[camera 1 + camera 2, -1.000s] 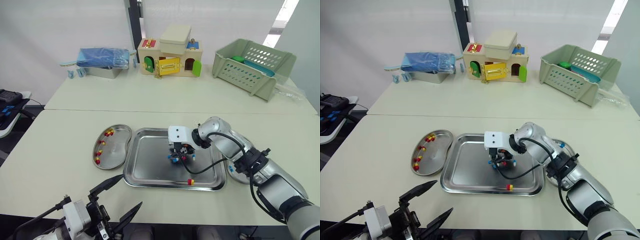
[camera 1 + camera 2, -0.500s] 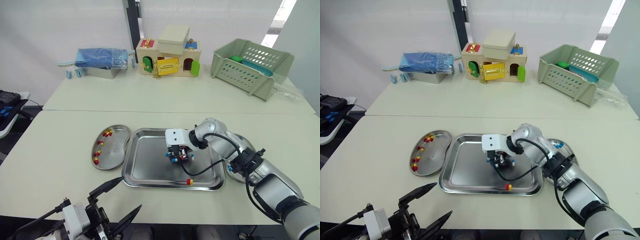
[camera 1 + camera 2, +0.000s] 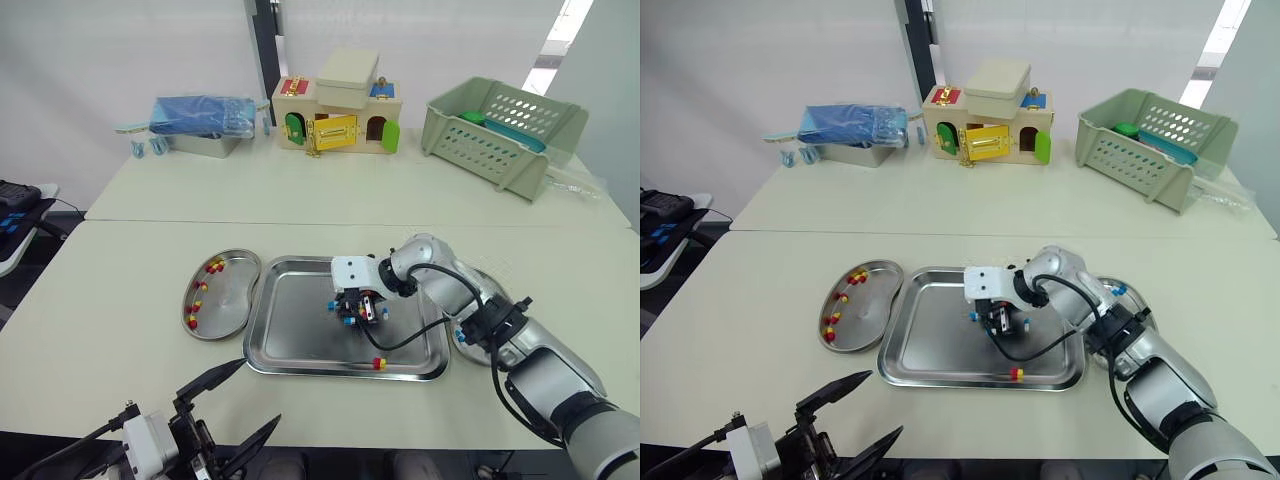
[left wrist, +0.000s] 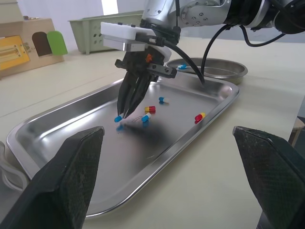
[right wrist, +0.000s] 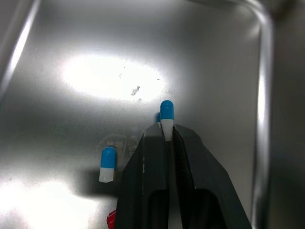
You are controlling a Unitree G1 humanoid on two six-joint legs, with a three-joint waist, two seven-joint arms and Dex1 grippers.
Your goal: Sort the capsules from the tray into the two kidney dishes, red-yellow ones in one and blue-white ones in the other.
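Right arm (image 3: 452, 284) half-covers one steel kidney dish (image 4: 224, 75) beside the rectangular steel tray (image 3: 290, 345); right tool (image 5: 167, 131) pinches one blue-white capsule (image 5: 166, 118); left tool (image 3: 261, 390) gapes.

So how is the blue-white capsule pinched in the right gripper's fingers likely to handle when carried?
Held only by its white end, the blue-white capsule could pivot or slip from the right gripper. Being smooth and round, it would probably roll on the shiny tray if dropped.
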